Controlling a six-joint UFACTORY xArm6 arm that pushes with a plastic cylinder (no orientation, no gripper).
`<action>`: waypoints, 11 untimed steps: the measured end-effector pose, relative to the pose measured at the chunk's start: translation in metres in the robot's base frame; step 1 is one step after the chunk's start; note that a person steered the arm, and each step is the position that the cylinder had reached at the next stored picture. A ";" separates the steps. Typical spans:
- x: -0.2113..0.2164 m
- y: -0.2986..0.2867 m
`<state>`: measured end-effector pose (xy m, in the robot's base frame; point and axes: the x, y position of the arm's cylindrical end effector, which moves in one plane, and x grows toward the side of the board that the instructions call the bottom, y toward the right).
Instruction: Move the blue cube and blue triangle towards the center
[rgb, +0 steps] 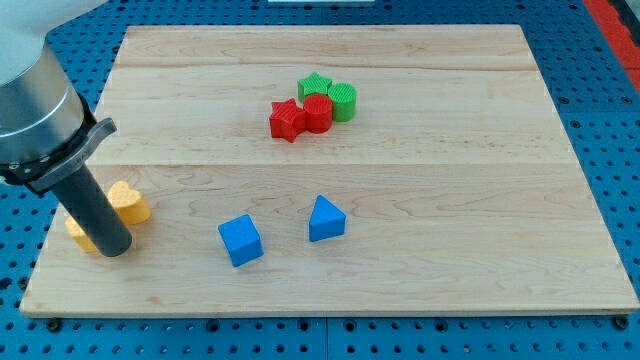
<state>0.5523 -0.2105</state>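
Observation:
The blue cube (240, 240) lies on the wooden board (430, 250) at the lower middle-left. The blue triangle (325, 219) lies a little to its right, slightly higher in the view. The two are apart. My tip (114, 248) is at the board's lower left, well to the left of the blue cube, touching or just beside the yellow blocks. The rod rises from it toward the view's upper left.
A yellow heart-shaped block (128, 202) sits right of the rod; another yellow block (78, 232) is partly hidden behind it. A red star (286, 120), red block (317, 112), green star (315, 85) and green block (342, 101) cluster at upper middle.

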 end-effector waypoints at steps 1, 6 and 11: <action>0.002 0.019; -0.017 0.261; -0.139 0.284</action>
